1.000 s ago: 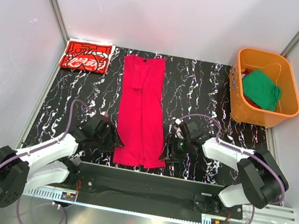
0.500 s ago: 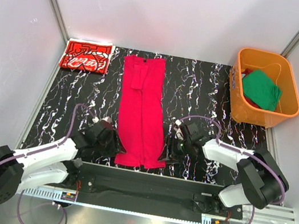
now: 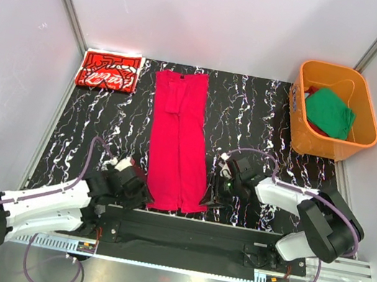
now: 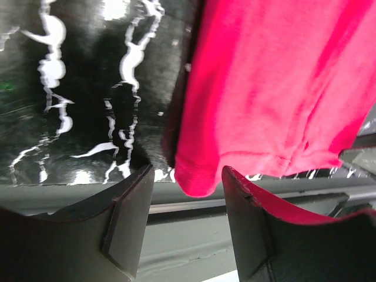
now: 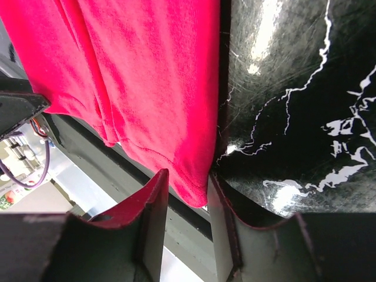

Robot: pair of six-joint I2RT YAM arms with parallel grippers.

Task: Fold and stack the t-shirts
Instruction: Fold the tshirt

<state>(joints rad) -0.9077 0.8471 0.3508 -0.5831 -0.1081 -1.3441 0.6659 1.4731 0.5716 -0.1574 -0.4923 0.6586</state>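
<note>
Left claw (image 4: 188,176) wide, right claw (image 5: 184,179) narrower, each straddles a lower-frame hem corner of the crimson t-shirt (image 3: 178,139), unclamped.

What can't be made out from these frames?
1. Right wrist view: the crimson t-shirt corner sits between the right gripper jaws; pinched or not is unclear.
2. Top view: left gripper and right gripper jaws are hidden under their own wrists.
3. Top view: contents under the green t-shirt are hidden by it and the orange tub wall.
4. Top view: printed red t-shirt, print too small to read.
</note>
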